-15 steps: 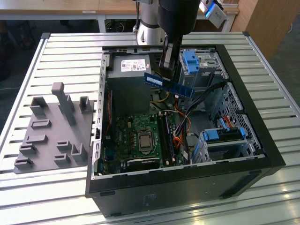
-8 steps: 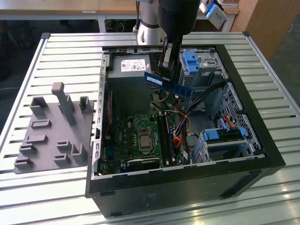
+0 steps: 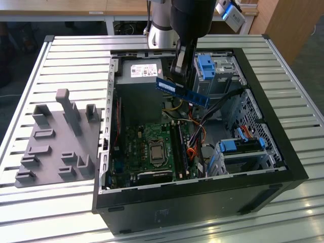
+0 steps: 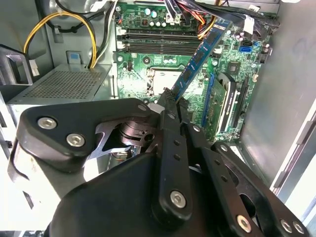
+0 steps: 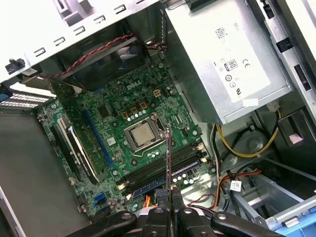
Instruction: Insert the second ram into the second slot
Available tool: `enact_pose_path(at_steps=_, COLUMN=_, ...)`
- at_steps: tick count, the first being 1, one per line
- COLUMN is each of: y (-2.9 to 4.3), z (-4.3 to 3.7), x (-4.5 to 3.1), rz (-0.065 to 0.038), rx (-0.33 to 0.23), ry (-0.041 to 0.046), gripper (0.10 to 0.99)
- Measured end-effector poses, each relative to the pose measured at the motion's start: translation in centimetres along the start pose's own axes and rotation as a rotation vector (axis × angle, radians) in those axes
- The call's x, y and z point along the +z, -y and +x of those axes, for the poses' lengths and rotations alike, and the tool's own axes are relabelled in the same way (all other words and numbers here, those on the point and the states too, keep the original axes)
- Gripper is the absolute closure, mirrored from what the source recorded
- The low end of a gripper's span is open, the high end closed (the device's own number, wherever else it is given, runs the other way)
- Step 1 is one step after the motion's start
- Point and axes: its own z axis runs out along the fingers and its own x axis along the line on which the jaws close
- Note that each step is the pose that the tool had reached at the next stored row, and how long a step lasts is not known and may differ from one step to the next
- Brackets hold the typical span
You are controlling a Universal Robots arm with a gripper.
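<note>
My gripper [image 3: 177,73] is shut on the second ram [image 3: 183,92], a long dark-blue stick with a pale label. It holds the stick tilted in the air above the open computer case [image 3: 283,152], over the motherboard's far end. In the second wrist view the ram [image 4: 200,54] juts out from the fingertips [image 4: 167,95] toward the board. It appears edge-on [image 5: 169,153] in the first wrist view, hanging over the row of long ram slots [image 5: 163,170] beside the processor socket [image 5: 142,133]. The slots [image 3: 180,144] lie well below the stick. Which slot it lines up with I cannot tell.
The grey power supply [image 3: 139,76] sits close beside the held stick. Orange and yellow cables [image 3: 195,129] run next to the slots. Blue drive-bay tabs [image 3: 206,65] stand at the case's far right. A grey fixture plate [image 3: 55,144] lies on the slatted table at the exterior view's left.
</note>
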Motion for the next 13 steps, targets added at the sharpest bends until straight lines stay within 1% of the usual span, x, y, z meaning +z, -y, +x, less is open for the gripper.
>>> enact_pose_path(at_steps=13, y=0.00, z=0.00, x=0.00, rz=-0.001, rx=0.040, ry=-0.0001, gripper=0.945)
